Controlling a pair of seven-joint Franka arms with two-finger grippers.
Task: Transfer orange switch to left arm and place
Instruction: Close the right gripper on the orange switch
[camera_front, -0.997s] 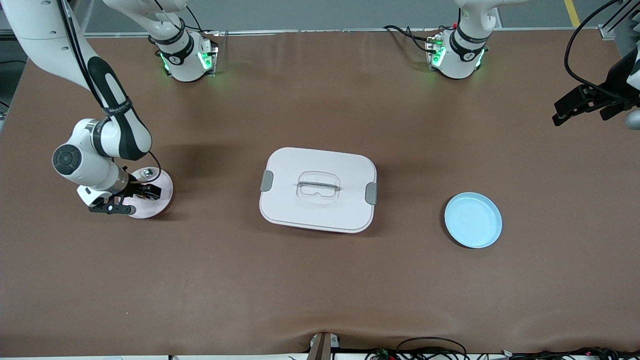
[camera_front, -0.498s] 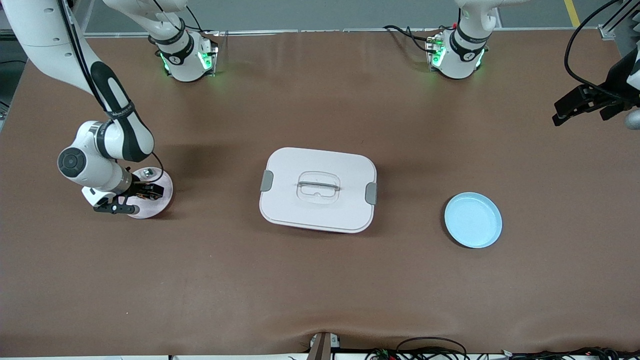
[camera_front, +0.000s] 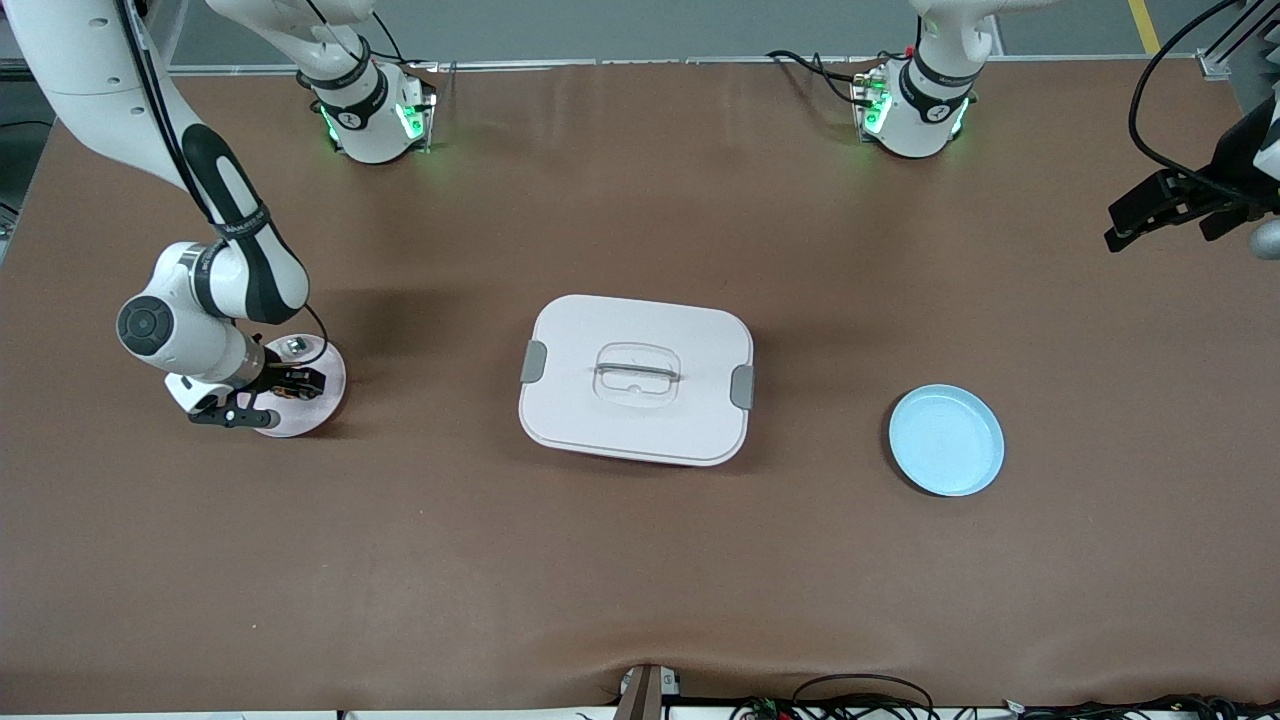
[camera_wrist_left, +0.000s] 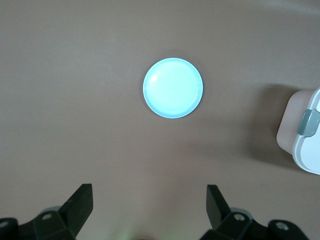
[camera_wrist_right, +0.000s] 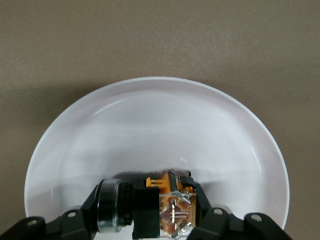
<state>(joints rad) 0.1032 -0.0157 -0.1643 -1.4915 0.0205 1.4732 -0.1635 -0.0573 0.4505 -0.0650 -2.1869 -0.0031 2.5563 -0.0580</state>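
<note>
I have the orange switch (camera_wrist_right: 160, 210) lying on its side between my right gripper (camera_wrist_right: 150, 220)'s fingers, its long axis running across the gap from one finger to the other, and both fingers are still closing toward its ends. It sits low in the pink plate (camera_front: 320, 395), which lies near the surface's edge at the right arm's end. I judge the next move is a straight lift off that plate. The box (camera_front: 636, 378) sits mid-surface, between this plate and the blue plate (camera_front: 946, 440) toward the left arm's end, so I must carry over or around it. My left gripper (camera_wrist_left: 147, 210) waits high over the surface's corner at its own end, fingers spread apart, holding nothing.
</note>
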